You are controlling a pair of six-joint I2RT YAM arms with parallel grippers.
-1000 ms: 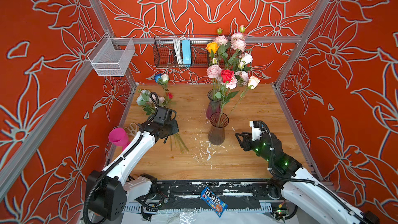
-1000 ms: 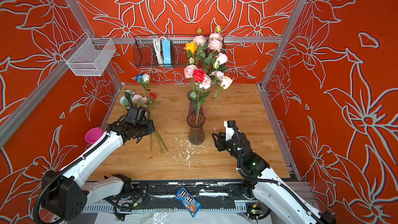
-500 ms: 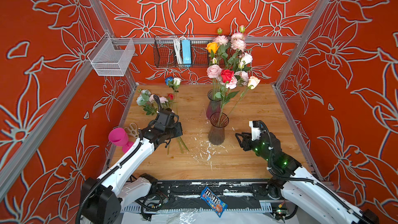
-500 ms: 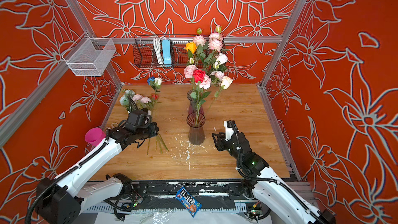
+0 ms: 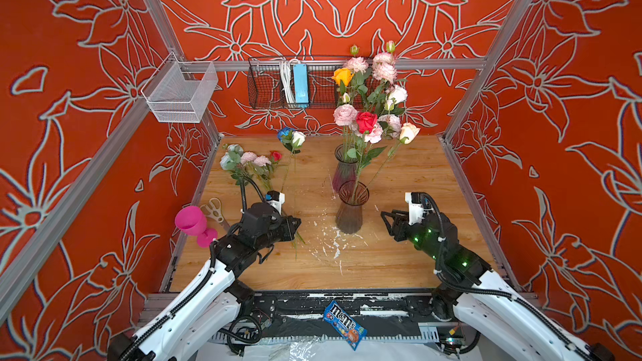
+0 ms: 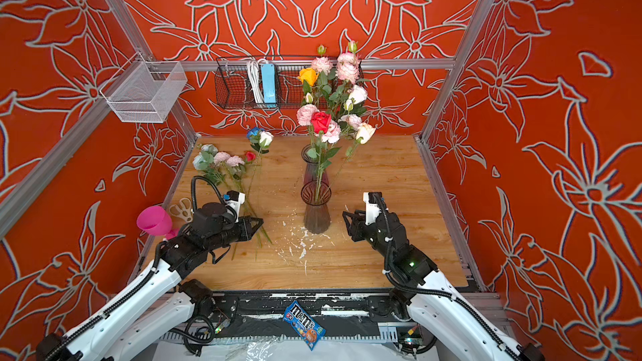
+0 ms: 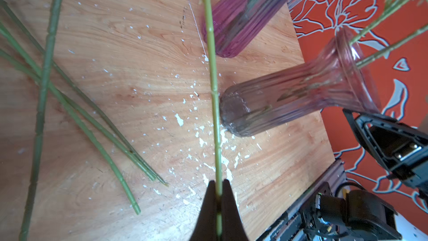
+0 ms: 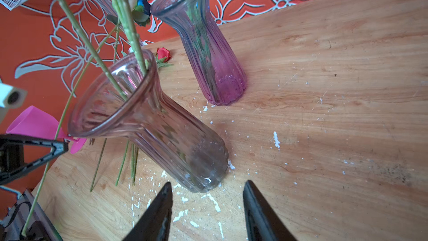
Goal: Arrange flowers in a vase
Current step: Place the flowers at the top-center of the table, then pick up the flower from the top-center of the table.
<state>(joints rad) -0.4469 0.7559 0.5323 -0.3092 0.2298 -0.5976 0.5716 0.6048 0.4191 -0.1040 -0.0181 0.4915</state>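
Rose stem [image 7: 212,66], clamped in fully closed left gripper [image 7: 217,183], runs front-to-back; nearer vase [image 5: 349,213] stands to its right, just ahead of empty, half-parted right gripper [image 5: 389,223].

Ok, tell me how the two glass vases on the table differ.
The near vase is pale, almost clear with a smoky pink tint; the far vase is a deeper purple. The near vase stands in front, and the far vase stands right behind it, toward the back wall. Both are ribbed glass with flared mouths, stand upright, and hold green flower stems.
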